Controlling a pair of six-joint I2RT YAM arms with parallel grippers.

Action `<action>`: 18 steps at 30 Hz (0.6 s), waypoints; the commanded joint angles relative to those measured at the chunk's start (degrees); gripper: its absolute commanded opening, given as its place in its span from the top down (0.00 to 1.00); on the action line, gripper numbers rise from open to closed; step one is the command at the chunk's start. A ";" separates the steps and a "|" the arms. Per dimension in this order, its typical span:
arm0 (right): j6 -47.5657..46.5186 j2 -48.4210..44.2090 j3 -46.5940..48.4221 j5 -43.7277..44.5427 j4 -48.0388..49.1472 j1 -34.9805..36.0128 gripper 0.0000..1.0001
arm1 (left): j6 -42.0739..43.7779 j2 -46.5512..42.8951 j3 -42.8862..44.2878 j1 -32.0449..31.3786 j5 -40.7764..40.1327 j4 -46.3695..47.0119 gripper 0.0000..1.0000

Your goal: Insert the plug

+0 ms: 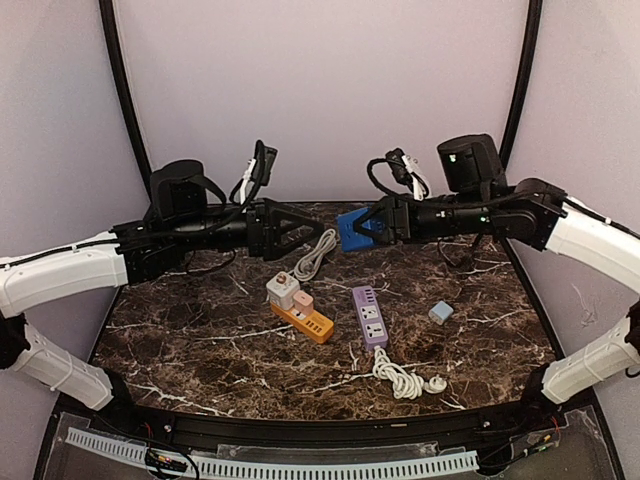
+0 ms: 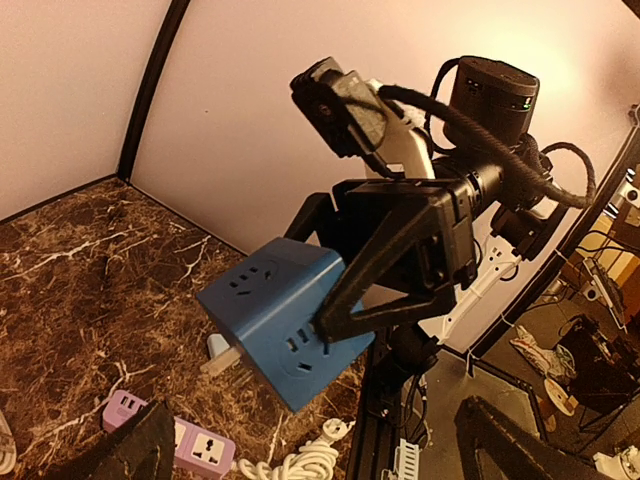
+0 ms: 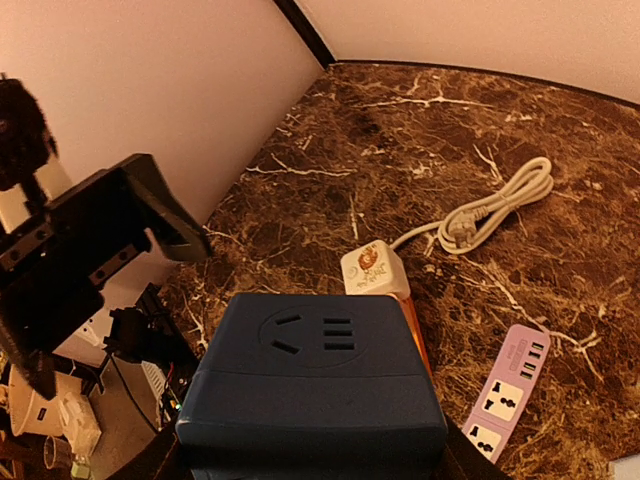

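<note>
From above, the right gripper (image 1: 375,228) clamps the blue cube plug (image 1: 355,230) in mid-air over the table's far side. The left gripper (image 1: 300,226) faces it, spread wide and empty. The left wrist view shows the cube's prongs (image 2: 222,357) bare (nothing mated yet). Below the right wrist lies the orange strip (image 3: 413,330), and lowering the cube remains.

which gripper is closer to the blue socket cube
Right. The right gripper is clamped on the blue socket cube; the left gripper hangs open just to its left, not touching it.
</note>
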 commanded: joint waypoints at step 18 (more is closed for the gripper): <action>2.33 16.65 14.96 -11.28 -25.63 -13.09 1.00 | -11.36 4.22 11.66 2.37 -13.05 -34.88 0.01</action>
